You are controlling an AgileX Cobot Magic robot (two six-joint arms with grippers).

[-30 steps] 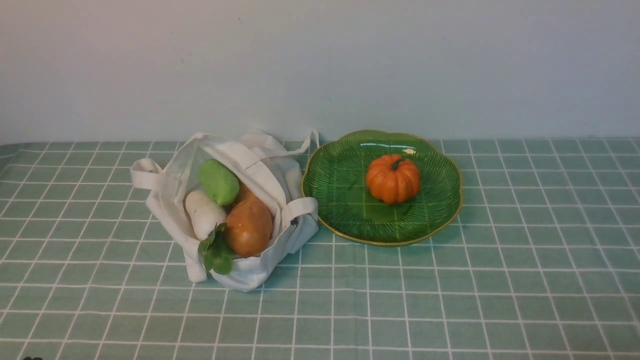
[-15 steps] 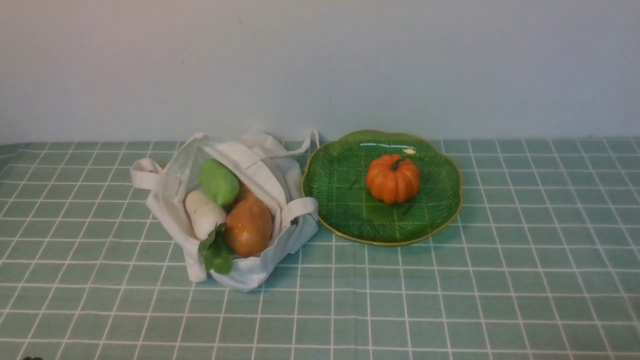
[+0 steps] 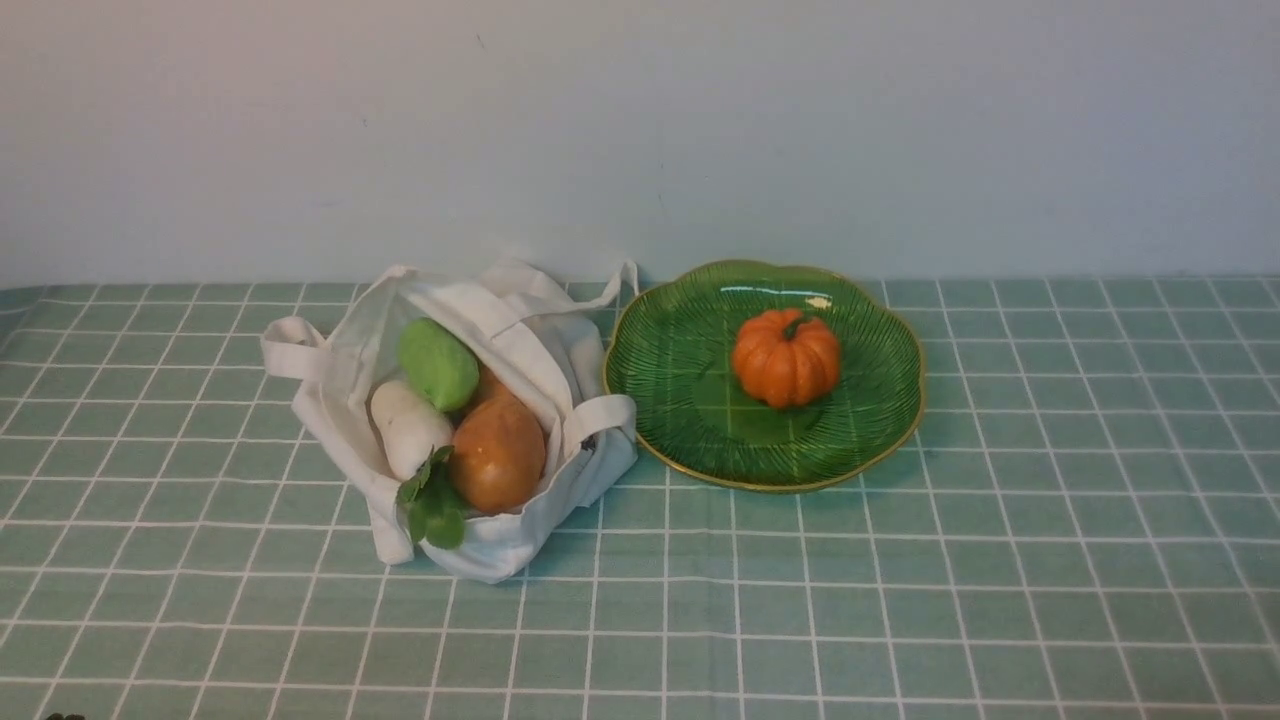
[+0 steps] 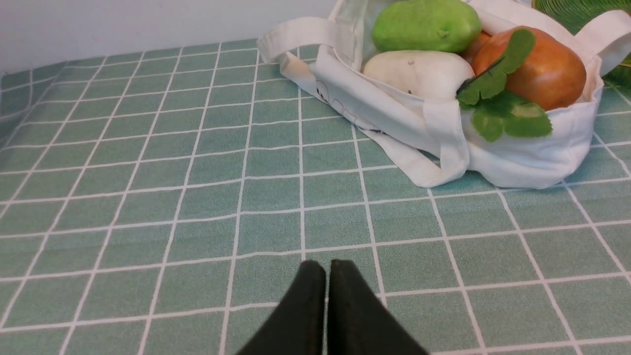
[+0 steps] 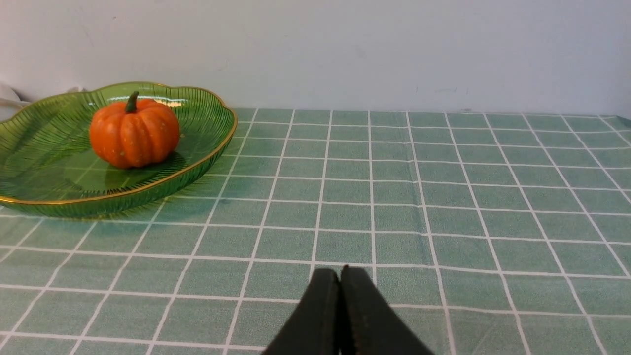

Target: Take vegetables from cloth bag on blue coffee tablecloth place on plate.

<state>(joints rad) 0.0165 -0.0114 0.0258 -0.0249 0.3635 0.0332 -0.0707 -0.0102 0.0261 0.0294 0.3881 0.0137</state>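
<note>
The off-white cloth bag [image 3: 560,470] lies open on the checked tablecloth [image 3: 900,600]. It holds the green oval vegetable [image 3: 438,364], the white radish [image 3: 405,425] with leaves and the brown potato [image 3: 498,452]. The orange pumpkin [image 3: 786,358] sits on the green plate [image 3: 660,370] to the bag's right. In the left wrist view the left gripper [image 4: 327,268] is shut and empty, low over the cloth, short of the bag [image 4: 517,158]. In the right wrist view the right gripper [image 5: 340,273] is shut and empty, apart from the plate [image 5: 49,148] and pumpkin [image 5: 134,132]. Neither gripper shows in the front view.
A pale wall [image 3: 640,130] runs right behind the bag and plate. The tablecloth reaches all the way to the near edge of the front view.
</note>
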